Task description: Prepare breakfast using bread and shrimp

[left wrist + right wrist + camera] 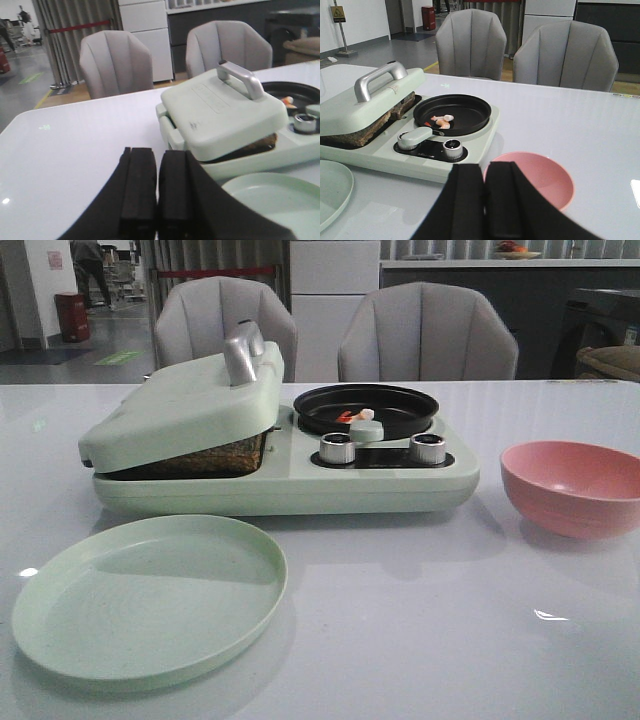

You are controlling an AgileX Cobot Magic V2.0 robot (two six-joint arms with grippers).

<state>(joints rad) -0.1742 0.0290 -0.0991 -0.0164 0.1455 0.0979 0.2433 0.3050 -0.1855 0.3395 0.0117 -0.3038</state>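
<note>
The bread (200, 457) lies inside the pale green sandwich maker (280, 485), under its lowered lid (180, 405); only a brown edge shows, also in the right wrist view (375, 125) and the left wrist view (260, 141). Shrimp (355, 416) lie in the black round pan (365, 405); they also show in the right wrist view (441, 121). Neither gripper shows in the front view. My left gripper (157, 187) is shut and empty, to the left of the machine. My right gripper (485, 200) is shut and empty, in front of the pink bowl (540, 175).
An empty pale green plate (150, 595) lies at the front left. The pink bowl (575, 485) stands to the right of the machine. Two knobs (337, 448) sit on the machine's front panel. Two grey chairs (425, 330) stand behind the table.
</note>
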